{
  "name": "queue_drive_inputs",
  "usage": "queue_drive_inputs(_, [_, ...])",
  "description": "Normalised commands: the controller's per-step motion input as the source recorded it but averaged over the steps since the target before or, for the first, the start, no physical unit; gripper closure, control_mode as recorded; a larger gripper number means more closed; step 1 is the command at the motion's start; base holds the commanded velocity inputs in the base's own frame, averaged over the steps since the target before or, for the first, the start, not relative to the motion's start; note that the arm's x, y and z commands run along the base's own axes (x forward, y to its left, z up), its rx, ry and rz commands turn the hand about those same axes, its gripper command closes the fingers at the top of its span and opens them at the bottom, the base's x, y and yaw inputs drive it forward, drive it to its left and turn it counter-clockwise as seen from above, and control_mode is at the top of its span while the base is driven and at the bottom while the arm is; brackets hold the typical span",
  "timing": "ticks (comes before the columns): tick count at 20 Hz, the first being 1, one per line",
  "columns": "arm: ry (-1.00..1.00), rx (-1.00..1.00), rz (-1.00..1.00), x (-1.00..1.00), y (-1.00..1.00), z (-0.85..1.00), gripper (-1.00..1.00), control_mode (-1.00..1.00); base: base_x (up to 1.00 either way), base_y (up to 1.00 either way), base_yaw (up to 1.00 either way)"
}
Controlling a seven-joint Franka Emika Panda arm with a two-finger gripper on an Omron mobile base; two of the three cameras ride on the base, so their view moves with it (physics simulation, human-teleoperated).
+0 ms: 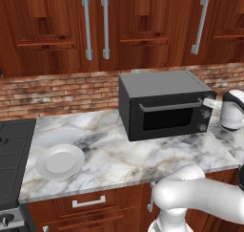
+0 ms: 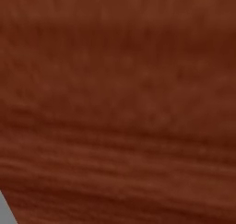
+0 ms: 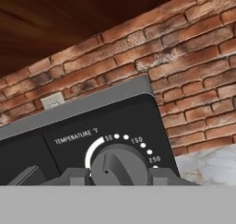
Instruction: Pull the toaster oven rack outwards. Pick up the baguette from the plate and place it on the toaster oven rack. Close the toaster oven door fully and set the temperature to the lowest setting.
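Note:
The dark grey toaster oven (image 1: 162, 85) stands on the marble counter, and its door (image 1: 167, 119) with the silver bar handle is closed. My gripper (image 1: 209, 103) is at the knob column on the oven's right side. In the hand view the gripper (image 3: 119, 176) is shut on the round temperature knob (image 3: 119, 163), one fingertip (image 3: 73, 176) on each side. The knob's pointer is turned toward the low end of the scale. To the left, the white plate (image 1: 60, 161) lies bare. The closed door hides the toaster oven rack, and the baguette is hidden from view.
A black stove (image 1: 12, 150) borders the counter (image 1: 119, 154) on the left. Wooden upper cabinets (image 1: 95, 26) hang above a brick wall with an outlet (image 3: 52, 100). A red-brown wood surface (image 2: 118, 103) stands close before the right base camera.

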Motion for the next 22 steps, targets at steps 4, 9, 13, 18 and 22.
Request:
queue_drive_inputs(4, [-0.12, -0.27, 0.48, 0.0, 0.13, -0.4, 1.0, -1.0, 0.0, 0.0, 0.0])
queue_drive_inputs(9, [-0.04, -0.22, 0.53, 0.0, 0.04, -0.1, 1.0, -1.0, 0.0, 0.0, 0.0])
queue_drive_inputs(13, [-0.03, -0.2, 0.52, 0.0, 0.0, -0.11, 1.0, -1.0, 0.0, 0.0, 0.0])
queue_drive_inputs(18, [-0.01, -0.16, 0.53, 0.0, -0.1, -0.04, 1.0, -1.0, 0.0, 0.0, 0.0])
queue_drive_inputs(22, [0.0, -0.08, 0.55, 0.0, -0.31, 0.0, 1.0, -1.0, 0.0, 0.0, 0.0])
